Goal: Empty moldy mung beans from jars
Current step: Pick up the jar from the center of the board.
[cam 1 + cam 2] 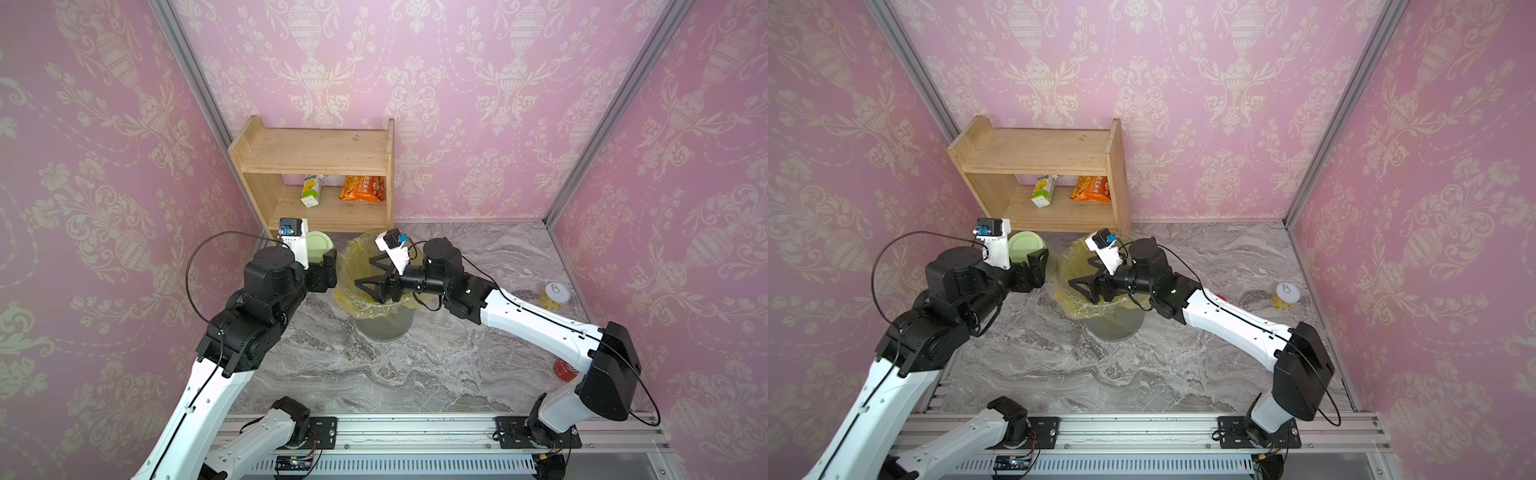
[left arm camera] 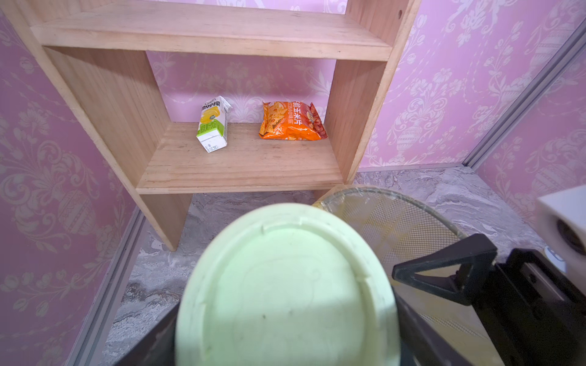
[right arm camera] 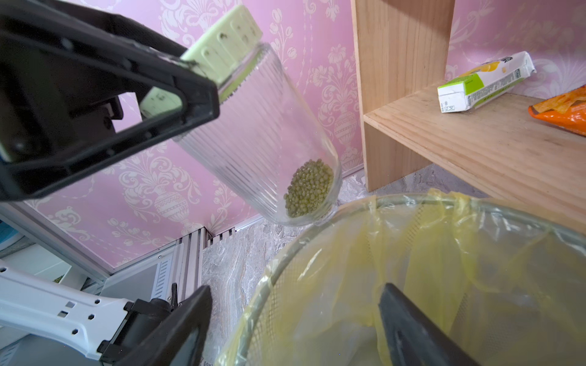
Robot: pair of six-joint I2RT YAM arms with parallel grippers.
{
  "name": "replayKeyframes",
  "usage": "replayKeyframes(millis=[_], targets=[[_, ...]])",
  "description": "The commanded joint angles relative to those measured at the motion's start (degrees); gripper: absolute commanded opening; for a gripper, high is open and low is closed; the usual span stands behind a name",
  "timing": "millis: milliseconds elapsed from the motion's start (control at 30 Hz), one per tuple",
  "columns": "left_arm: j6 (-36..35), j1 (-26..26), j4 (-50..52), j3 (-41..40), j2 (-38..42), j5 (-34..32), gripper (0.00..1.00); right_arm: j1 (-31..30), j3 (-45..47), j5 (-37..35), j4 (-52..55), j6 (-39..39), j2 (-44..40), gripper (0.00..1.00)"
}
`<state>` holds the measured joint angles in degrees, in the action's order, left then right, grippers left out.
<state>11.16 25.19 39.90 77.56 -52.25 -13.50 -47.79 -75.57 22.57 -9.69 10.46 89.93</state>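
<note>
We find the left fingers (image 3: 95, 63) clamped on the ribbed jar (image 3: 260, 136) at its pale green lid (image 2: 285, 285), tilted just beside the bin (image 1: 384, 326). The mung beans (image 3: 309, 188) are pooled in the jar's base near the bin's rim; whether the base touches it, we cannot tell. The right fingers (image 3: 409, 326) gape empty over the bin, likely waiting to take the lid.

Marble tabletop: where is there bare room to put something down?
The widest bare stretch of tabletop lies between the bin and the front rail. Another lies between the bin, the back wall and the yellow tin. The shelf has a bare top board. Crowded: beside the bin, where the jar is held.
</note>
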Motion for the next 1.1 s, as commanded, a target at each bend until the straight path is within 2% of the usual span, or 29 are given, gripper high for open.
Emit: replayKeyframes(millis=[0, 433, 1067], targets=[[-1.72, -0.15, -4.33, 3.39, 0.05, 1.70, 0.56, -0.41, -1.82, 0.07, -0.94, -1.11, 1.29, 0.86], [-0.17, -0.14, -4.76, 6.08, -2.22, 6.34, 0.56, -0.43, -1.87, -2.93, -2.14, -6.28, 1.65, 0.90], [5.32, -0.23, -6.51, 12.21, -8.02, 18.24, 0.56, -0.08, 4.69, -7.78, -18.46, -9.62, -0.16, 0.95]])
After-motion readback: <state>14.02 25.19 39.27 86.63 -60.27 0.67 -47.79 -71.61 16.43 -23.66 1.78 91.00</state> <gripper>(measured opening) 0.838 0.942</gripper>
